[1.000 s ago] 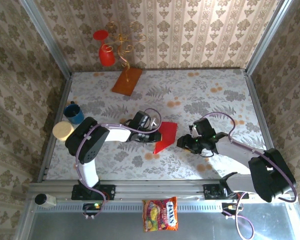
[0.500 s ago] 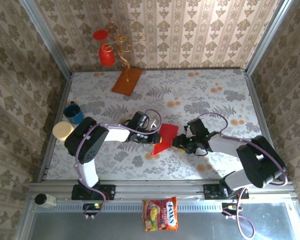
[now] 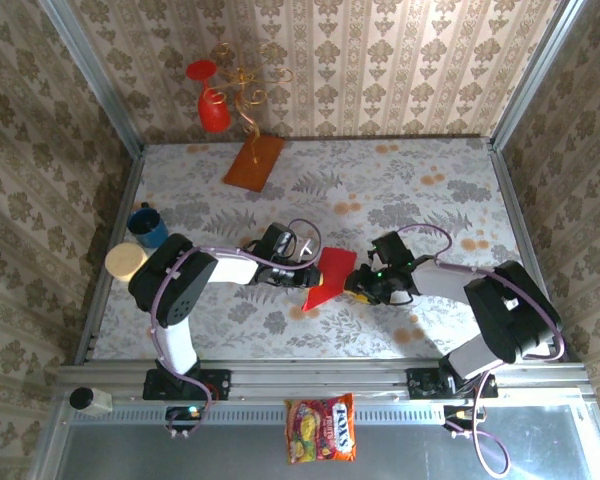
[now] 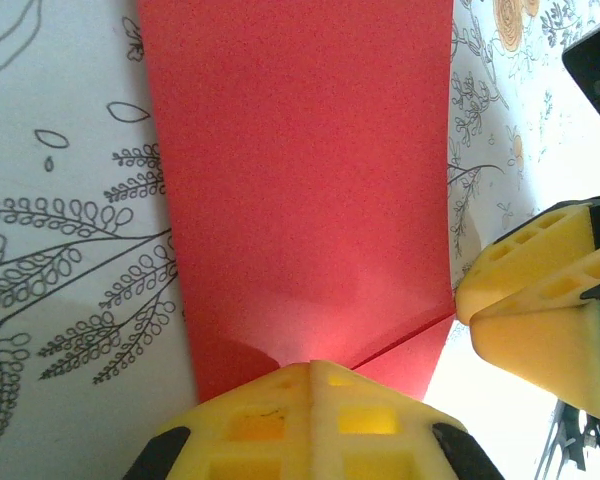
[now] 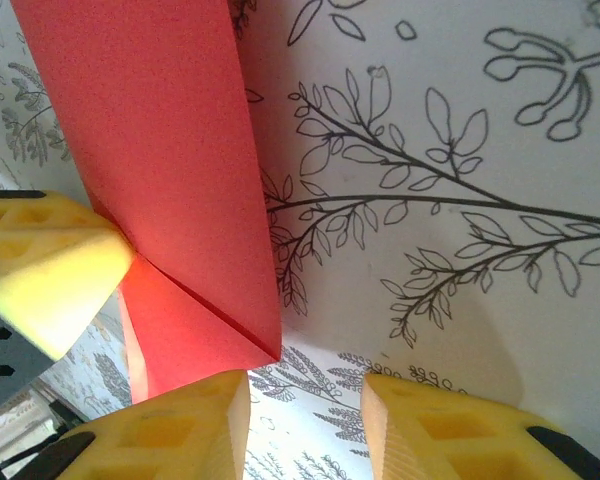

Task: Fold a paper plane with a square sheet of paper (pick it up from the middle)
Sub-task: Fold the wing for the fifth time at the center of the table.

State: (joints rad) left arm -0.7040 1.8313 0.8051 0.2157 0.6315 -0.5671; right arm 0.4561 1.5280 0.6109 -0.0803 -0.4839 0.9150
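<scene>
— Where was the red sheet of paper [image 3: 330,275] at that moment?

— It lay near the middle of the floral tabletop [image 3: 430,200], between the two arms. It sat slanted, with its narrow end pointing toward the near edge. It carried a crease: the left wrist camera showed a flap folded over along its lower right side.

— And the left tool [image 3: 304,272]?

— Clamped on the sheet's left edge. In its own camera the two yellow pads [image 4: 270,420] met, and the red paper ran straight out from between them.

— The right tool [image 3: 359,285]?

— Its jaws stood apart. Its wrist view had the two yellow fingers [image 5: 180,435] at the bottom with bare patterned tabletop between them. The folded corner of the sheet lay just ahead of that gap, close to the left-hand finger. Whether that finger touched the paper I could not tell.

— How close were the two tools?

— Near each other, on opposite sides of the sheet. Each one's yellow tip was visible in the other's camera.

— Anything else around?

— All well apart from the paper. An orange-brown board [image 3: 254,160] lay at the far side, with a red goblet [image 3: 212,110] on a gold wire stand [image 3: 248,85] behind it. A blue mug [image 3: 148,226] and a pale yellow cup [image 3: 127,261] stood at the left edge. A candy bag [image 3: 321,428] lay in front of the arm bases.
</scene>
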